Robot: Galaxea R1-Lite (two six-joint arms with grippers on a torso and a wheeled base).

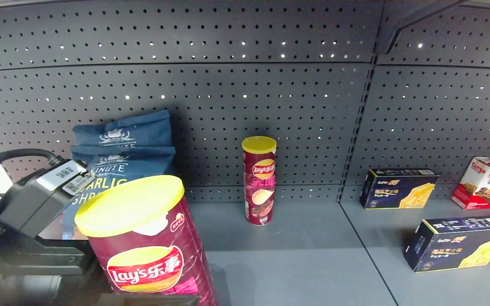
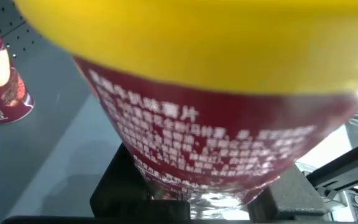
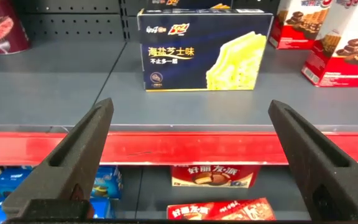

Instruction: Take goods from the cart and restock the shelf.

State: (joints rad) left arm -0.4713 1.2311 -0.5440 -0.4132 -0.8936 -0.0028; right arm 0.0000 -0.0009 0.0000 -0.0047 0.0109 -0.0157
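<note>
Left hand (image 2: 204, 204): clenched around chips can (image 1: 147, 242), yellow lid, at front left of shelf (image 1: 296, 255). Second chips can (image 1: 260, 180): upright at shelf back, near pegboard (image 1: 245, 93), blue bags (image 1: 121, 148) to its left. Right hand (image 3: 190, 106): released, spread wide before shelf edge, facing dark blue box (image 3: 201, 50)

Head view over shelf (image 1: 296, 255), wrist views near, sharing standing can (image 1: 260, 180)

Logos on near chip can (image 1: 143, 238) & far chip can (image 1: 260, 180), white lettering on blue bags (image 1: 126, 148), txt on boxes (image 1: 398, 189)
</note>
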